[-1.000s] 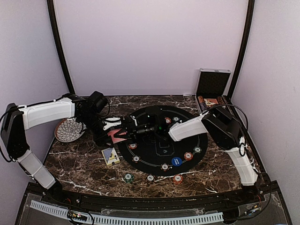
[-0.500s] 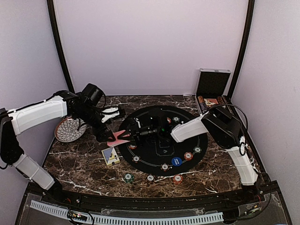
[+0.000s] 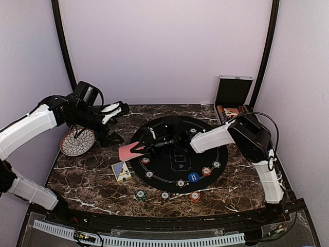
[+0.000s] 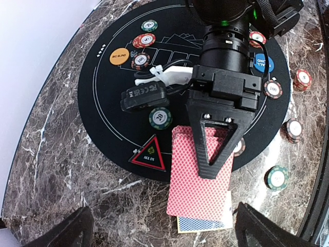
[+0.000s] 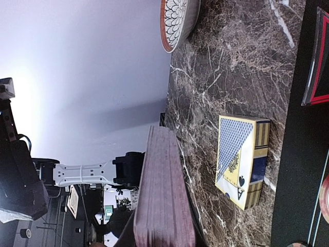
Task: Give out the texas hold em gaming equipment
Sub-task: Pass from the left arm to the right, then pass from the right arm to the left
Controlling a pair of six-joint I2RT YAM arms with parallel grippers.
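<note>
A stack of red-backed playing cards (image 3: 128,151) is held above the table at the left rim of the round black mat (image 3: 205,128), with my right gripper (image 3: 141,148) shut on it. In the left wrist view the cards (image 4: 198,188) lie flat under the right gripper's black finger (image 4: 212,154). The right wrist view shows their edge (image 5: 164,195). My left gripper (image 3: 112,110) hangs open and empty, up and back-left of the cards; its fingertips (image 4: 74,231) frame the bottom of its view. Poker chips (image 3: 205,171) lie on the mat, and others (image 3: 141,195) on the marble.
A blue and yellow card box (image 3: 121,171) lies on the marble just under and in front of the cards. The patterned plate (image 3: 77,142) sits at the left. An "ALL IN" triangle (image 4: 149,153) lies on the mat edge. The silver case (image 3: 234,92) stands open at back right.
My left gripper opened, let go of the cards and drew up and back to the left. The right gripper kept the cards and shifted slightly right.
</note>
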